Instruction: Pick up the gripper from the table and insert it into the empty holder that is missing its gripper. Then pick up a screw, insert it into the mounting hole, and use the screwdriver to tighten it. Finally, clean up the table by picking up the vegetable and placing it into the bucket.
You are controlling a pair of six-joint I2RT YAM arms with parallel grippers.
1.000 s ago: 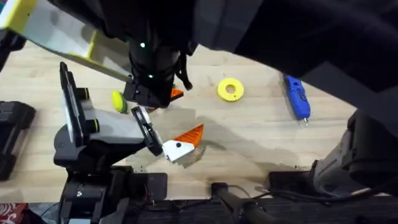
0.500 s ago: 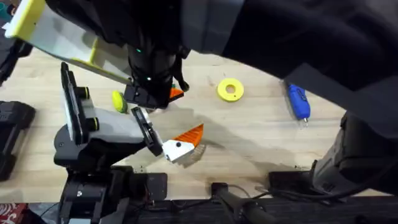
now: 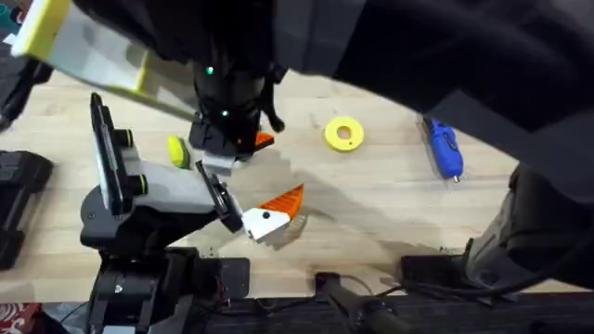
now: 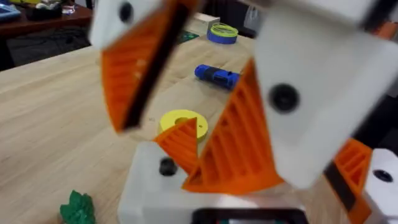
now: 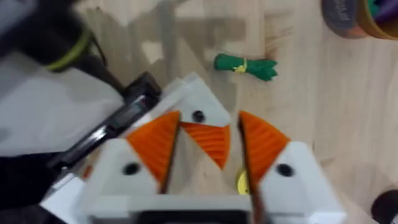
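Right jaws (image 5: 208, 124) spread wide, orange pads either side of the orange finger (image 5: 210, 142), clear gaps both ways, nothing clamped. That finger sits against the white holder (image 5: 208, 106), just under its dark screw hole. The holder belongs to the left arm's jaws (image 3: 271, 213), and those are apart too, low over the counter's (image 3: 390, 195) near edge. The green vegetable (image 5: 245, 66) lies flat on bare wood just beyond the holder. Out toward the right edge: a yellow ring (image 3: 343, 133), then the blue screwdriver (image 3: 444, 147).
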